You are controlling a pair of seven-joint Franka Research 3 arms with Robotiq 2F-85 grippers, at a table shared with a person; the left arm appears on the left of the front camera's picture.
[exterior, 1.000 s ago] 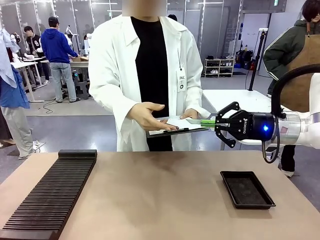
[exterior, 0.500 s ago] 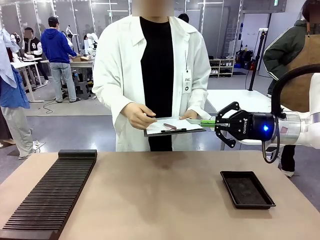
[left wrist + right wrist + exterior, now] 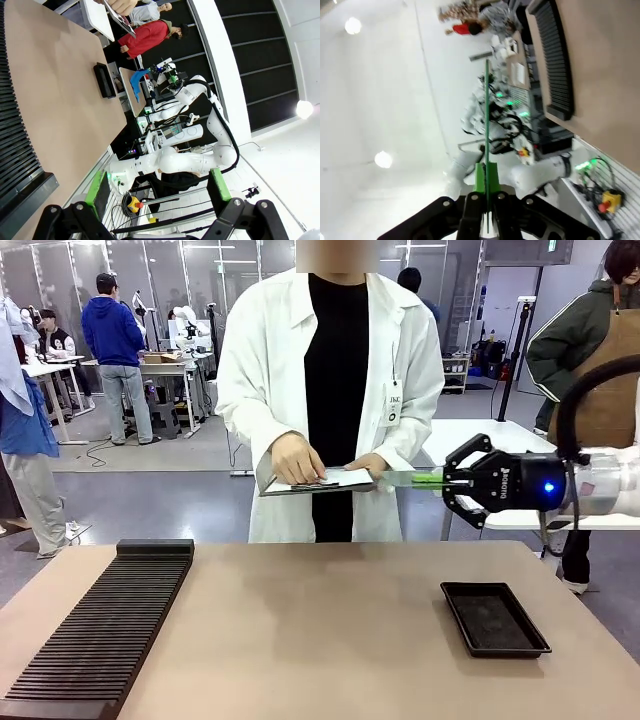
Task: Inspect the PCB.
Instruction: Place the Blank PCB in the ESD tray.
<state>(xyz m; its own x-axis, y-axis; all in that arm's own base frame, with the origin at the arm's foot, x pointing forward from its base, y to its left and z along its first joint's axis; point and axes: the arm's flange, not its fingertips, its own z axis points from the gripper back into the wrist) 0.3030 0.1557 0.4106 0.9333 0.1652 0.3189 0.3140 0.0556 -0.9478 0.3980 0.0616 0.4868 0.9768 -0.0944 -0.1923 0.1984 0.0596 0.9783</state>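
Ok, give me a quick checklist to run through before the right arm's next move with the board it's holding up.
1. Right gripper shut on the PCB: ok, pinched edge-on.
2. PCB level and well above the table: ok.
3. PCB tip apart from the person's clipboard and nearer hand: cannot tell, they sit close together.
4. Left gripper open, holding nothing: ok.
5. Black tray bare for a set-down: ok.
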